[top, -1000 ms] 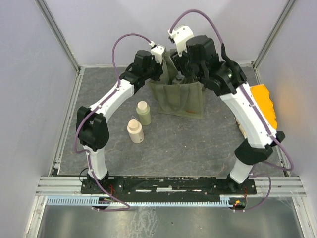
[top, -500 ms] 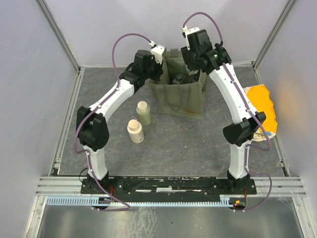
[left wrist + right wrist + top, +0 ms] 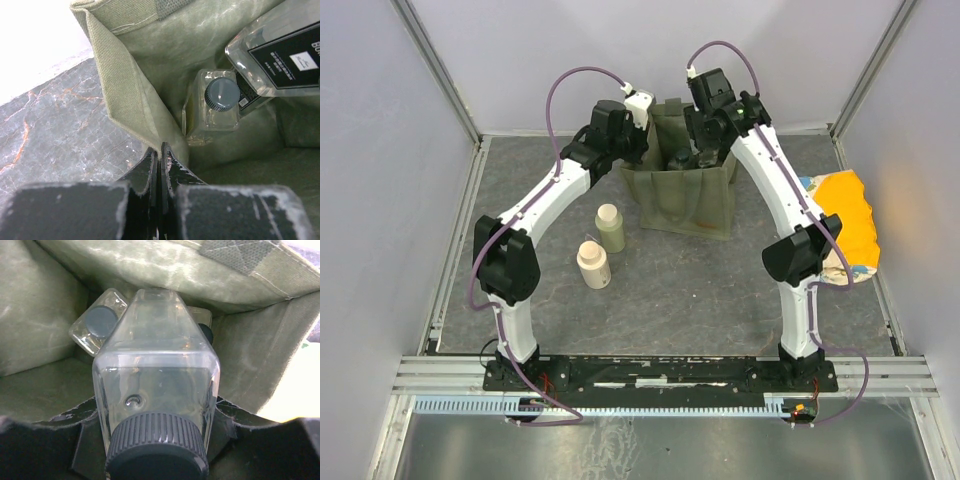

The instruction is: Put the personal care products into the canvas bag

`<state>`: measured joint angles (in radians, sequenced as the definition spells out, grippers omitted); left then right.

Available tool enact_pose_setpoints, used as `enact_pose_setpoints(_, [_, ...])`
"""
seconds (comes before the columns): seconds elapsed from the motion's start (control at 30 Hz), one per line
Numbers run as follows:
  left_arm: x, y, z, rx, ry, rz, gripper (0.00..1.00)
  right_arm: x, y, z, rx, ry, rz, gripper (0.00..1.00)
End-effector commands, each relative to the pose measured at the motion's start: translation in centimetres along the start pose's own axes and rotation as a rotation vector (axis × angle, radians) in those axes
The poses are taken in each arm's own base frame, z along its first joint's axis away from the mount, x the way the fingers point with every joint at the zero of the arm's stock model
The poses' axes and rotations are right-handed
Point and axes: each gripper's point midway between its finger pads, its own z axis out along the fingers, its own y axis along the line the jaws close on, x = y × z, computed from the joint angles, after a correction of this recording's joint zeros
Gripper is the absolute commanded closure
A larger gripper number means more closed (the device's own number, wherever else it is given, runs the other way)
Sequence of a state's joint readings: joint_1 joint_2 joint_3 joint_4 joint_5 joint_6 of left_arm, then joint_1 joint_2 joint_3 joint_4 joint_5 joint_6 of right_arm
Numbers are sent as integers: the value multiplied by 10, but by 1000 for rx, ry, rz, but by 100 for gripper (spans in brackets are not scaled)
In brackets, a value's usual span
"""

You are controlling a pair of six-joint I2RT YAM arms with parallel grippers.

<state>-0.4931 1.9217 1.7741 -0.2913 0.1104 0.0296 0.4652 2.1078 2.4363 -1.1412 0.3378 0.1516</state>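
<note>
The olive-green canvas bag (image 3: 682,198) stands open at the back of the mat. My left gripper (image 3: 640,142) is shut on the bag's left rim, the fabric (image 3: 131,95) pinched between the jaws (image 3: 161,152). My right gripper (image 3: 700,150) is inside the bag's mouth, shut on a clear square bottle with a dark cap (image 3: 155,375). That bottle also shows in the left wrist view (image 3: 280,50). Two more clear bottles stand in the bag (image 3: 100,322) (image 3: 216,100); one is mostly hidden behind the held bottle. The olive-green bottle (image 3: 611,230) and the cream bottle (image 3: 592,266) stand on the mat left of the bag.
An orange and cream soft packet (image 3: 846,218) lies at the right edge of the mat, beside the right arm's elbow. Metal rails and walls frame the dark mat (image 3: 680,290).
My right arm has swung in from the right and lowered the clear bottle into the bag's mouth. The left arm, bag and two loose bottles have not moved.
</note>
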Motion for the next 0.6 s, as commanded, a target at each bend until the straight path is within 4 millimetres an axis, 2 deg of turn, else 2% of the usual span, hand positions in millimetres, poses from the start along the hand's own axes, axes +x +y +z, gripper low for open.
enact_pose_setpoints(0.0, [-4, -7, -19, 19, 35, 10, 97, -28, -47, -14, 104, -99, 107, 100])
enact_pose_setpoints(0.13, [-5, -7, -19, 20, 36, 9, 97, -15, -60, -1, 120, -49, 122, 100])
enact_pose_setpoints(0.3, [-6, -7, -18, 25, 37, 9, 97, -8, -68, 7, 148, -21, 111, 100])
enact_pose_setpoints(0.57, [-6, -9, -19, 32, 36, 5, 97, 8, -56, 30, 104, 39, 103, 100])
